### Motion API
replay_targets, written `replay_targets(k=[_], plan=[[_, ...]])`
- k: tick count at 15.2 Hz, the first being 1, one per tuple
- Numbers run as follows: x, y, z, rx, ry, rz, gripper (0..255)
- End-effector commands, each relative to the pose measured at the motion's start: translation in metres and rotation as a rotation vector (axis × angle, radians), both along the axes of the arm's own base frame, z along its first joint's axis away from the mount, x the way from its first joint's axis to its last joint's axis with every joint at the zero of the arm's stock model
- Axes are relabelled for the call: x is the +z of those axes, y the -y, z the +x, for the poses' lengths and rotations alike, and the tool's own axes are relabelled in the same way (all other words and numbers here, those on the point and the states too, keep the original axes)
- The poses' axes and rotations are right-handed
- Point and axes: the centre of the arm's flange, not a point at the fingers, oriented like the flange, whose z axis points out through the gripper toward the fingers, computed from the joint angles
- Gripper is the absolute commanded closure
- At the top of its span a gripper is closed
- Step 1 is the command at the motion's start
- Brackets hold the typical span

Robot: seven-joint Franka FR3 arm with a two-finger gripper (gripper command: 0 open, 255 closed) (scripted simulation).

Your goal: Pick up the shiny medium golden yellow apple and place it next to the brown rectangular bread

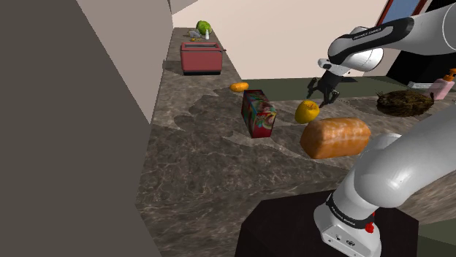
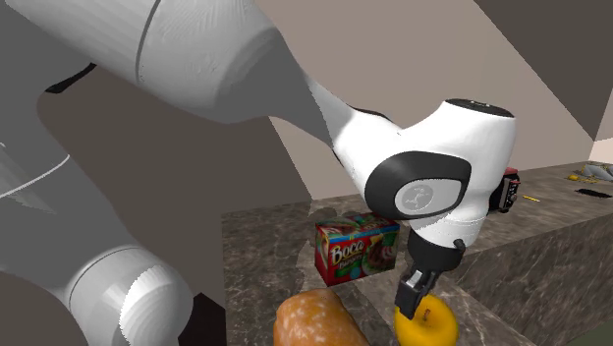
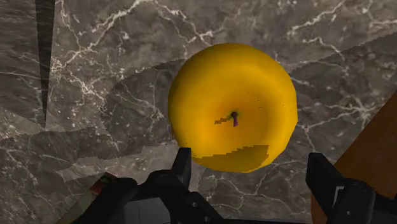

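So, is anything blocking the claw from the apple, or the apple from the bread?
Nothing visible. The open gripper hangs just above the apple, and only bare counter separates the apple from the bread beside it.

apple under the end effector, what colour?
The apple is golden yellow, shading to orange toward its edges. The wrist view shows it best.

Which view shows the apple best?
Wrist view: the yellow apple shows whole, stem up, past the open pincer. The shoulder view shows it small beside the bread loaf; the second exterior view crops its bottom.
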Motion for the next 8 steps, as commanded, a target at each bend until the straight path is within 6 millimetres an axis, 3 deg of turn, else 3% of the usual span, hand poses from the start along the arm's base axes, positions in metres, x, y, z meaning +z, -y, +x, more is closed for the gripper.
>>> replay_targets(k=[1, 3, 7, 8], plan=[[0.000, 0.000, 0.000, 0.000, 0.000, 0.000, 0], [0.000, 0.000, 0.000, 0.000, 0.000, 0.000, 0], [0.049, 0.005, -0.010, 0.000, 0.000, 0.000, 0], [0.049, 0.005, -0.010, 0.000, 0.000, 0.000, 0]])
